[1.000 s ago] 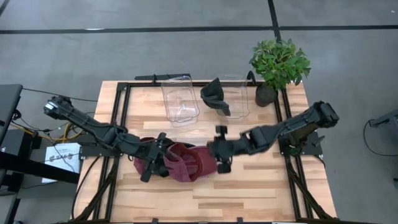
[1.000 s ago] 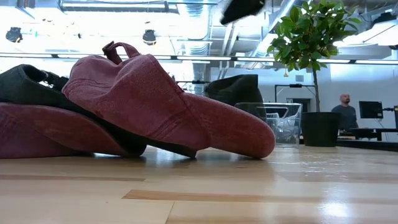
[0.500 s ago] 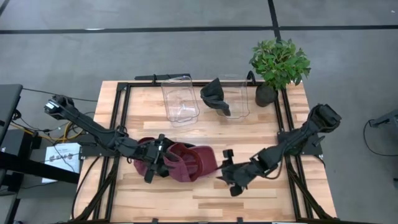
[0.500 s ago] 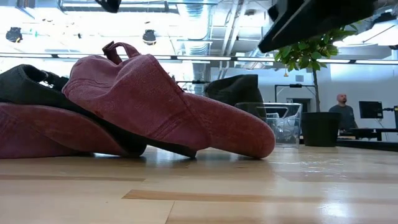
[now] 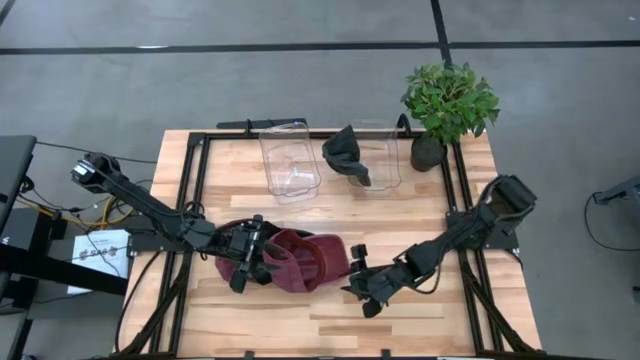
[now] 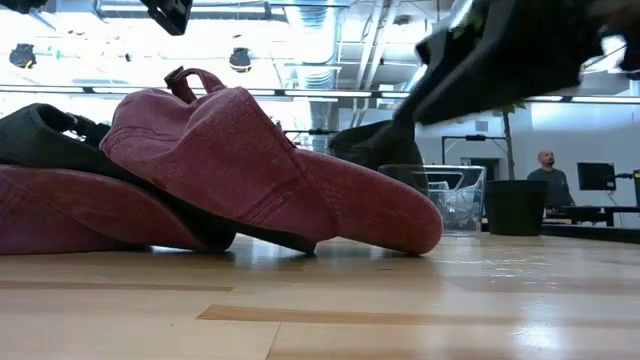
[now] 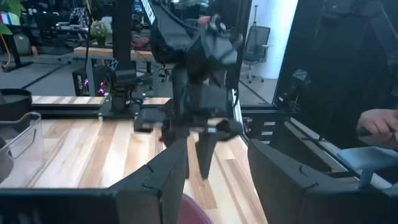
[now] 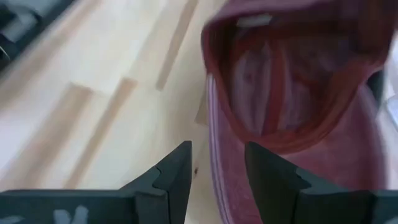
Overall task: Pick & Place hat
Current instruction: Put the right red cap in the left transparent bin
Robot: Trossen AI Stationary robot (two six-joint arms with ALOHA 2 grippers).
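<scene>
Two maroon hats (image 5: 300,262) lie in a heap on the table's near middle, the upper one (image 6: 230,150) resting on the lower one (image 6: 60,205). My left gripper (image 5: 258,262) hovers open over the heap's left part and shows at the low view's top (image 6: 170,12). My right gripper (image 5: 348,284) is open just right of the heap, above the table, fingers pointing at it. The right wrist view looks into the upper hat's hollow (image 8: 292,93). In the left wrist view my open fingers (image 7: 217,155) face the right arm (image 7: 199,50).
Two clear bins stand at the far middle: one (image 5: 290,160) bare, the other (image 5: 385,150) holding a dark hat (image 5: 345,155). A potted plant (image 5: 450,100) stands at the far right corner. Bare wood lies near the heap (image 5: 300,320). A person (image 6: 548,175) stands beyond the table.
My right gripper has swung from above the heap's right edge toward the near edge and down, then back a little toward the hats, staying open. The hats have not moved.
</scene>
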